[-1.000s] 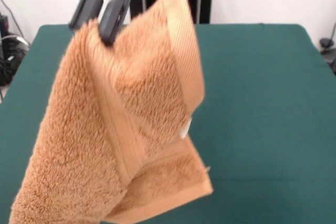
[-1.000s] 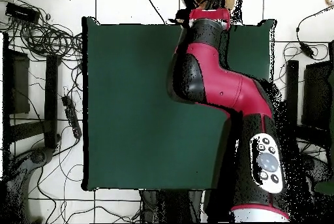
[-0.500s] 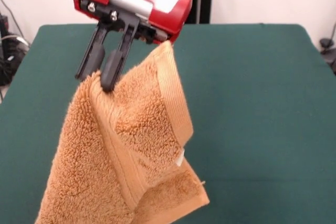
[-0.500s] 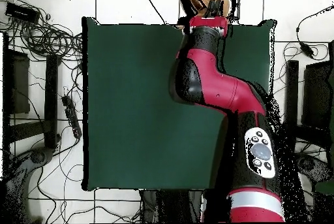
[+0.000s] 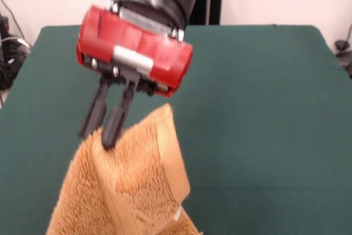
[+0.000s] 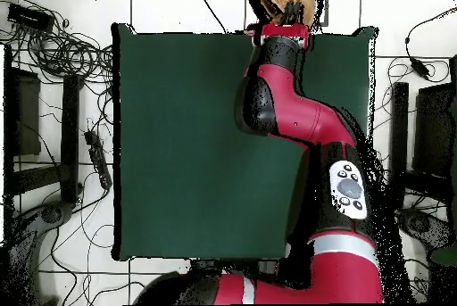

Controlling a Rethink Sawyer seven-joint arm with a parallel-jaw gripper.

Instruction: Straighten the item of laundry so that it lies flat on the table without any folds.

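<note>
Front view: the gripper (image 5: 99, 133) is seen high over the table (image 5: 264, 108), its two dark fingers (image 5: 116, 119) clamped on the top edge of the towel (image 5: 124, 191). The towel is held up off the tabletop, hanging bunched and folded, w/ a woven border band running down its right side; a small white label is glimpsed near the picture's bottom edge. The towel's lower part is cut off by the frame, so contact w/ the table cannot be told. The red gripper housing and black wrist cover part of the table's far left area. Cables (image 5: 11, 53) are seen off the table's far left corner, and a small dark object off the far right one.

Overhead view: the arm (image 6: 294, 124) is stretched across the table's right half to the edge opposite the base, hiding much of that side. The towel shows only as a tan patch at that edge, past the red wrist. Fingers discernible here. Cable tangles (image 6: 62, 48) lie on the tiled floor by the table's left edge; dark equipment (image 6: 437, 128) stands beyond the right edge.
</note>
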